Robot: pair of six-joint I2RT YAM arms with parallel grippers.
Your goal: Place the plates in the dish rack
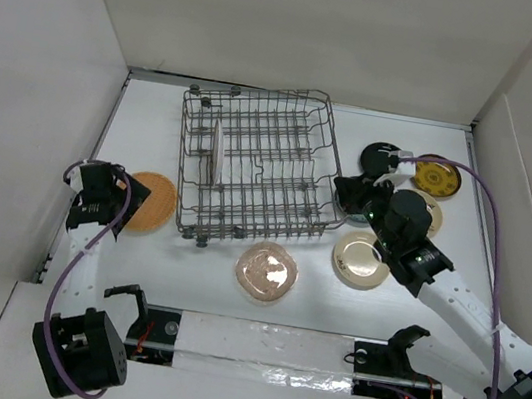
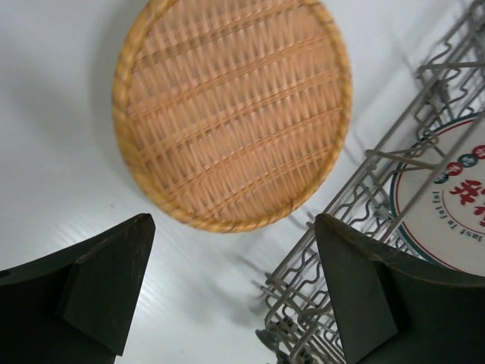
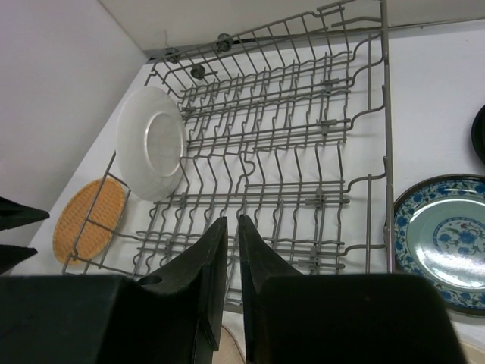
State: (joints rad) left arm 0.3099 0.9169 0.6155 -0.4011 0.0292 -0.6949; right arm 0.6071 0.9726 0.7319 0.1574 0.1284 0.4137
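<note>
Standing whitish plate [image 3: 151, 144], grey wire rack [image 1: 256, 168]

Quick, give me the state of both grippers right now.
Left gripper: open, jaws wide, holding nothing; orange plate lies just ahead.
Right gripper: nearly shut, nothing visible between the jaws.

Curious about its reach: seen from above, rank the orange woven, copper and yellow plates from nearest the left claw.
1. Orange woven plate, right beside the left claw.
2. Copper plate, front centre.
3. Yellow plate, far right.

White table [image 1: 183, 273] (plain white walls [image 1: 324, 26])
</note>
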